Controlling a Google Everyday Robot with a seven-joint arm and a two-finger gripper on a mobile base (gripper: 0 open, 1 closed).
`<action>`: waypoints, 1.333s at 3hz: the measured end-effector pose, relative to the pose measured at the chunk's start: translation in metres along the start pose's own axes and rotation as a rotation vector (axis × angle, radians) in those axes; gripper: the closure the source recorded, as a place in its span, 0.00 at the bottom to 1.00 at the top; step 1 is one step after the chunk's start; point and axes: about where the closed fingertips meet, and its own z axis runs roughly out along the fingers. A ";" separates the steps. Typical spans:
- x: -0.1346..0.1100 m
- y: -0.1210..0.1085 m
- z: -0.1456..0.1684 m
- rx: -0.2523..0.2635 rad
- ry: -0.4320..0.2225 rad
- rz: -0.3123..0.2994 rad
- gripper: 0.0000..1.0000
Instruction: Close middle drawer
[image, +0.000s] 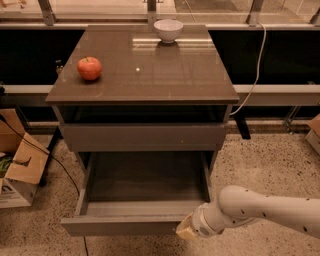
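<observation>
- Middle drawer (142, 192): wide open, bare inside.
- Gripper (186, 231): at the front's right end (open or closed: cannot tell). An off-centre push may skew and jam it.

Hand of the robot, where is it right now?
In the camera view the hand sits low and right of centre, at the right end of the open middle drawer and level with its front panel.
</observation>
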 end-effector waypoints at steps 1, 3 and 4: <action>0.000 -0.004 0.009 0.035 -0.012 0.011 1.00; -0.048 -0.040 0.043 0.065 -0.075 -0.043 1.00; -0.062 -0.051 0.045 0.073 -0.091 -0.050 1.00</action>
